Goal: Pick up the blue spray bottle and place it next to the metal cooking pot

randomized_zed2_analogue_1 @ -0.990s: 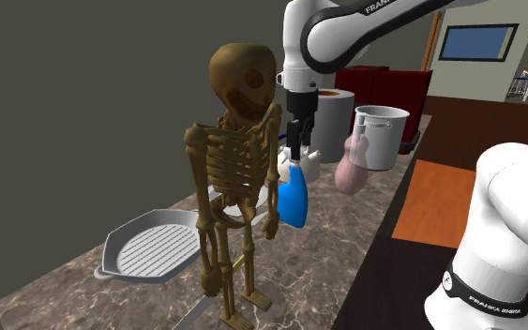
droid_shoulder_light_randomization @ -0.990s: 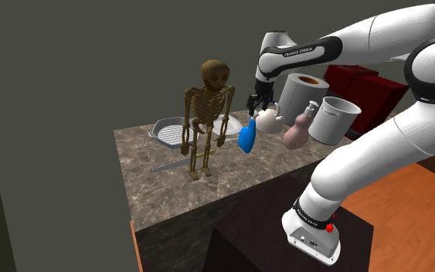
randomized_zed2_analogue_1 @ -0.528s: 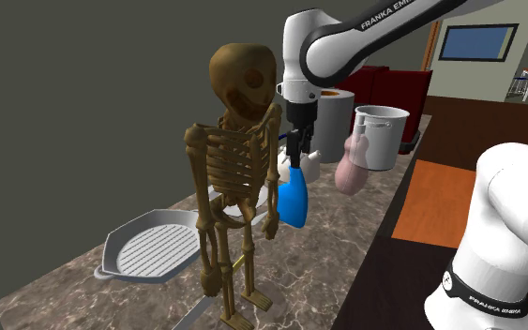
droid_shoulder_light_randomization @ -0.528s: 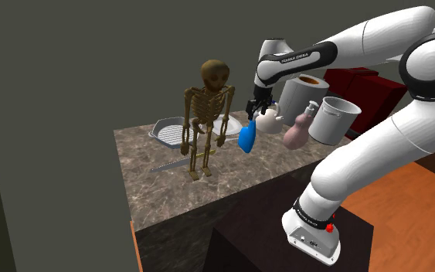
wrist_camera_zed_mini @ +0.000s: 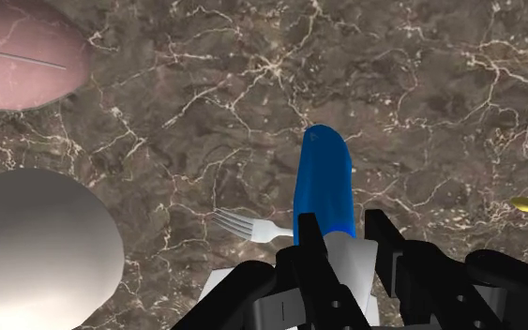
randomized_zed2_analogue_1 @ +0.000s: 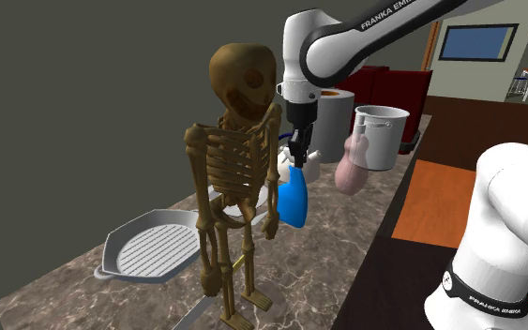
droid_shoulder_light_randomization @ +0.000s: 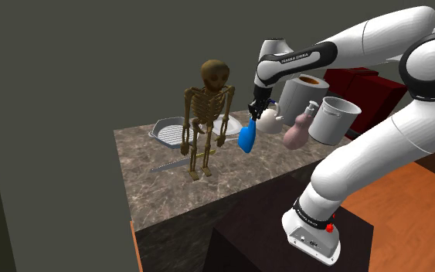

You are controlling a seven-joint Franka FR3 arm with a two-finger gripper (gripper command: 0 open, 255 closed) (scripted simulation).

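Blue spray bottle (wrist_camera_zed_mini: 324, 178) tilts directly below the gripper (wrist_camera_zed_mini: 344, 231), black fingers pinched narrow on its white trigger head (wrist_camera_zed_mini: 351, 267), probably light, stiff, slick plastic best held at that neck, with the metal cooking pot (droid_shoulder_light_randomization: 333, 120) well beyond, past the pink soap dispenser.

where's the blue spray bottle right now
In the shoulder view, the blue spray bottle sits tilted on the marbled counter just right of the skeleton, in front of a white round vessel, with the gripper at its top.

"FRANKA EMI" on the white arm (randomized_zed2_analogue_1: 365, 37)
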